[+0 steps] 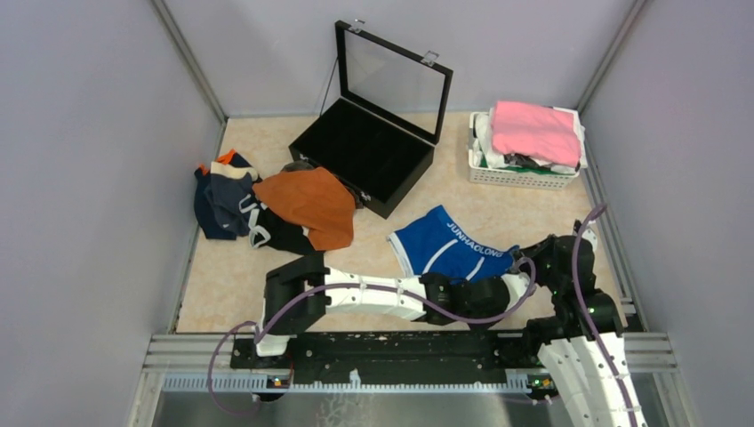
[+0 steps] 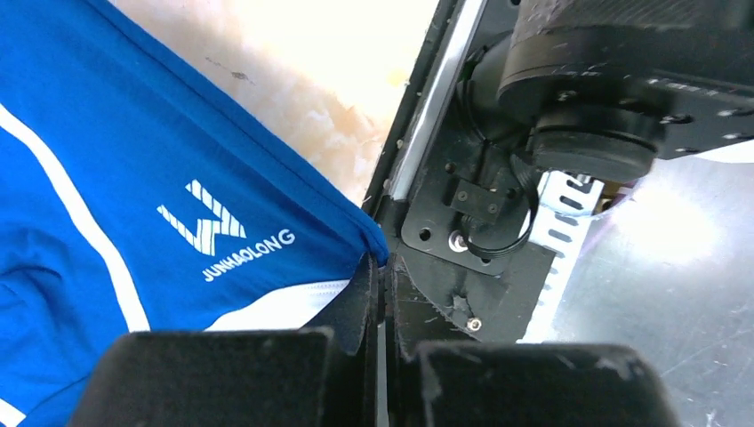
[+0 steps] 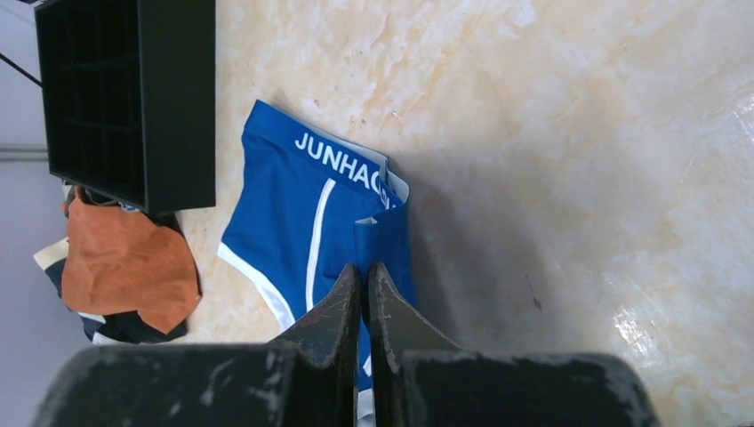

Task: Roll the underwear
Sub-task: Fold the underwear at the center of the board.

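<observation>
Left fingers [image 2: 356,307] are pressed together right at the near right corner of the blue boxer briefs [image 1: 445,245], with the white-trimmed hem nipped between them. Right fingers [image 3: 333,307] are together too, tips down at the briefs' right edge by the waistband, where a flap folds over. I can't tell whether any cloth is caught there. The briefs lie spread right of centre on the tabletop [image 1: 498,209]: royal blue, white stripes, white JUNHAOLONG lettering on waistband and leg. The left arm lies low along the near edge, stretched out to the right. The right arm rises at the near right, wrist bent left toward the briefs.
</observation>
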Robot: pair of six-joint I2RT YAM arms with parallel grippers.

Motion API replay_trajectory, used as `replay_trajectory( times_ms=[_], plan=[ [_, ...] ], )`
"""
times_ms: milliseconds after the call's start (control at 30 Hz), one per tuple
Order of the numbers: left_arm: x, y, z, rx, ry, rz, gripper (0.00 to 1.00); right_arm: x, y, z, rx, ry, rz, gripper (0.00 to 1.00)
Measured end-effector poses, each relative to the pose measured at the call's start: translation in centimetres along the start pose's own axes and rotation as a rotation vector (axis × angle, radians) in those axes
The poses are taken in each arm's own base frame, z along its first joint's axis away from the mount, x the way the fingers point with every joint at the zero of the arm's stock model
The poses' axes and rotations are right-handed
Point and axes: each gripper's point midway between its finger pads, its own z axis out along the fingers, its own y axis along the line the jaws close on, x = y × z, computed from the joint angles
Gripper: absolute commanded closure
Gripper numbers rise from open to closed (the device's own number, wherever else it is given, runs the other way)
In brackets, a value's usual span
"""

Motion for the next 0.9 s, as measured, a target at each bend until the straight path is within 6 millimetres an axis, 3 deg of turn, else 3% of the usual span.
replay_trajectory(
  times_ms=[200,500,900],
  plan=[
    [-1.5,1.6,-1.4,0.021,-0.024,-0.043,1.0,-0.1,-0.4,0.1,0.023,-0.003,-0.008,1.0],
    [-3.0,8.5,-3.2,-0.027,-0.049,-0.134,1.0,-0.1,-0.4,3.1,0.075,0.06,-0.106,1.0],
    [-3.6,13.0,-6.3,-0.105,-0.069,-0.127,1.0,-0.5,3.3,6.6,-0.004,0.145,-0.129,1.0]
  ],
)
